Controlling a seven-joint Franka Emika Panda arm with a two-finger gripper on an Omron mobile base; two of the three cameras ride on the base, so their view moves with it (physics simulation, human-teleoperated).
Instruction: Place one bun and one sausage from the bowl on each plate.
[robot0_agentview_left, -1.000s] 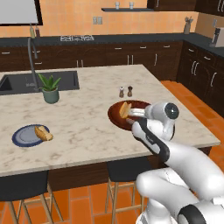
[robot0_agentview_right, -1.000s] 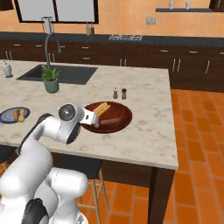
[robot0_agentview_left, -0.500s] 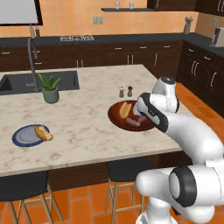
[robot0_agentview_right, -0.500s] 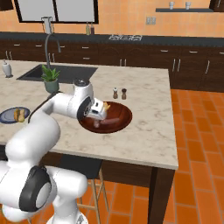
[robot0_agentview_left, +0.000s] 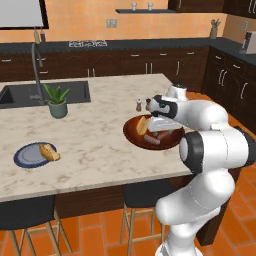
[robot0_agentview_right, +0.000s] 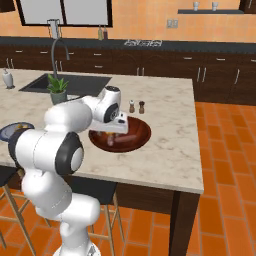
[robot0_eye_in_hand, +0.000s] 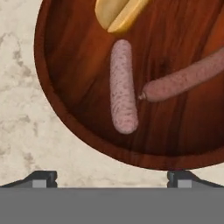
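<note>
Where orange floor tiles (robot0_agentview_right: 227, 150) spread, marble island counter (robot0_agentview_left: 95, 142) carries bowl (robot0_agentview_left: 131, 135).

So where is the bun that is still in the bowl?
In the hand view, the bun lies at the brown bowl's top edge, just above the paler sausage.
</note>
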